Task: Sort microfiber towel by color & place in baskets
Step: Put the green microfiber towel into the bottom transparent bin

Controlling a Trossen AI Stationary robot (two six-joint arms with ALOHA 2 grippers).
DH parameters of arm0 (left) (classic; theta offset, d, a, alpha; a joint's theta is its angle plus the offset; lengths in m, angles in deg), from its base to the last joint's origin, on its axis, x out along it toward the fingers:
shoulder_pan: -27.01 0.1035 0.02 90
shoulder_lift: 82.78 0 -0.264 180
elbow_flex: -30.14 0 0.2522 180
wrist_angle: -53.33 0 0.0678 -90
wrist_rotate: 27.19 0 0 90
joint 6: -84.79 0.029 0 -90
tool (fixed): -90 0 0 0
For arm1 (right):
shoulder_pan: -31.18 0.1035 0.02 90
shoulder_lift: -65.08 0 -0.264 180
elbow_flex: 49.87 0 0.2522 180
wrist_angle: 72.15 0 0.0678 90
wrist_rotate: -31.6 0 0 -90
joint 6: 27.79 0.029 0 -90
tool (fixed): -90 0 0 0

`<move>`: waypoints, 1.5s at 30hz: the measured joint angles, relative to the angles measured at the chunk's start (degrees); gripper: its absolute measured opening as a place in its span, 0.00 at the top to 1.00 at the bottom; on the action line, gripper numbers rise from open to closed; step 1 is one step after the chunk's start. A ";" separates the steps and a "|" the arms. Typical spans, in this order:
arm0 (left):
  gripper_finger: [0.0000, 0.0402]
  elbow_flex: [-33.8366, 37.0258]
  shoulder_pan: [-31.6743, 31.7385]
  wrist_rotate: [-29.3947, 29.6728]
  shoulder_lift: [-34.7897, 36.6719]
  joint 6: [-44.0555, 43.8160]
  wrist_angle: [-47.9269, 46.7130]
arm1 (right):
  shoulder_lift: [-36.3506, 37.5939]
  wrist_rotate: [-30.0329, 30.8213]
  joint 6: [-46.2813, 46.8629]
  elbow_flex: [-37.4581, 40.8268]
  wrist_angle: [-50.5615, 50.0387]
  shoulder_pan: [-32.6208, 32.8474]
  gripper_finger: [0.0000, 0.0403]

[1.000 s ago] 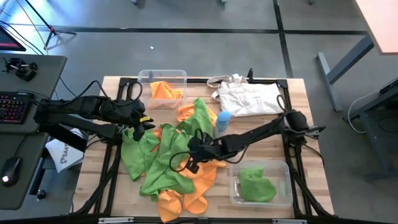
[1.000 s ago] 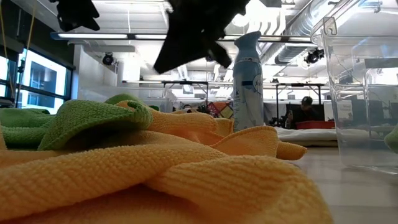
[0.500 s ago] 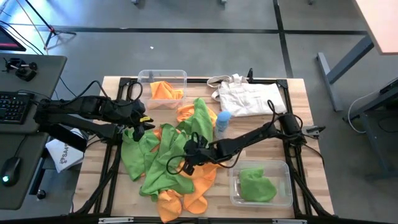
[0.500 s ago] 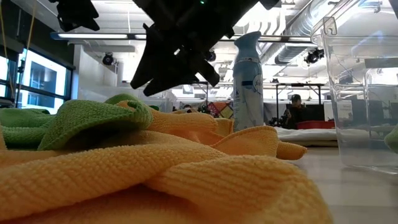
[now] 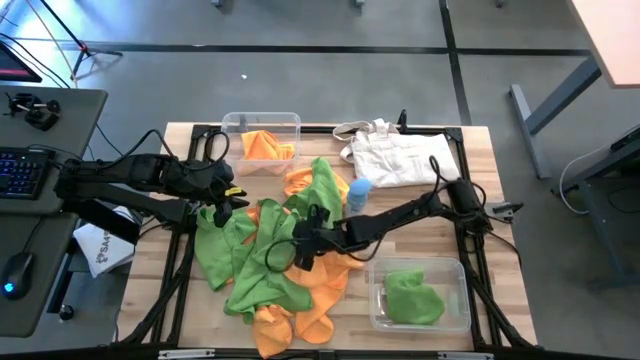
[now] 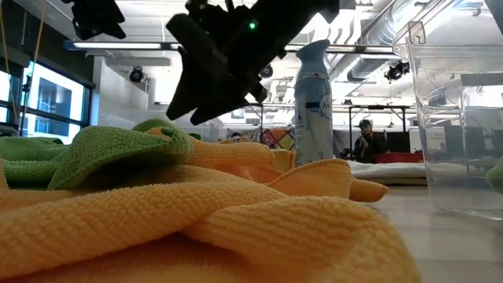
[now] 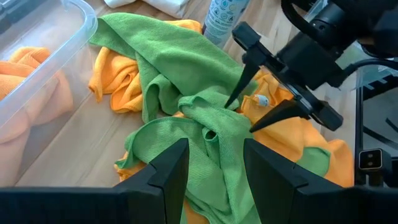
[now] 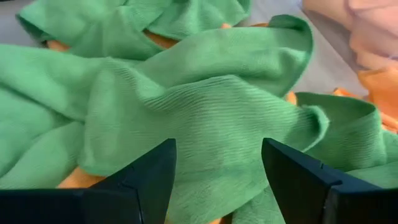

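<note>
The left gripper (image 5: 228, 192) waits at the left edge of the towel heap, fingers spread and empty, as its wrist view shows them apart over the green cloth. Behind it, at the far side of the table (image 5: 470, 215), one clear basket (image 5: 262, 127) holds orange towels (image 5: 268, 146). The main pile of green towels (image 5: 255, 262) and orange towels (image 5: 322, 284) sprawls across the table's middle, unsorted.

Over that pile, the right gripper (image 5: 308, 236) has slid further left and toward the far side during the last second, dropping lower; in the left wrist view its fingers (image 7: 243, 79) stand wide apart, their tips just at a ridge of green towel (image 7: 205, 112). It holds nothing yet. Its own wrist view fills with green folds (image 8: 205, 118) framed by both fingers, so a pinch on a green towel looks like the step at hand.

Right of the pile stand the light-blue bottle (image 5: 358, 194) and the white tote bag (image 5: 400, 157). Nearer the front right, the second basket (image 5: 460, 312) already contains a green towel (image 5: 412, 298), the likely destination, with most of the sorting left to do
</note>
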 joint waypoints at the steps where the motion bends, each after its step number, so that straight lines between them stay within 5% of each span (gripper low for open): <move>1: 0.65 0.00 0.00 0.00 0.00 0.00 0.00 | 0.00 -0.65 -0.05 0.00 0.02 -0.22 0.42; 16: 0.65 -0.02 0.02 0.00 -0.02 -0.02 0.09 | -2.87 -5.29 -4.12 0.00 1.16 -0.58 0.44; 20: 0.65 -0.02 0.02 0.00 -0.02 -0.04 0.11 | -2.86 -5.94 -4.10 0.01 0.39 -0.58 0.57; 27: 0.65 -0.02 0.02 0.00 -0.02 -0.04 0.11 | -2.89 -6.10 -0.20 0.00 0.20 -0.53 0.95; 32: 0.65 -0.02 0.02 0.01 -0.02 0.00 0.12 | -2.02 -6.40 5.53 -0.63 -0.92 -0.53 0.96; 45: 0.65 -0.02 0.00 -0.01 0.00 0.13 0.04 | -0.68 1.88 -1.58 -26.98 -28.40 1.40 0.99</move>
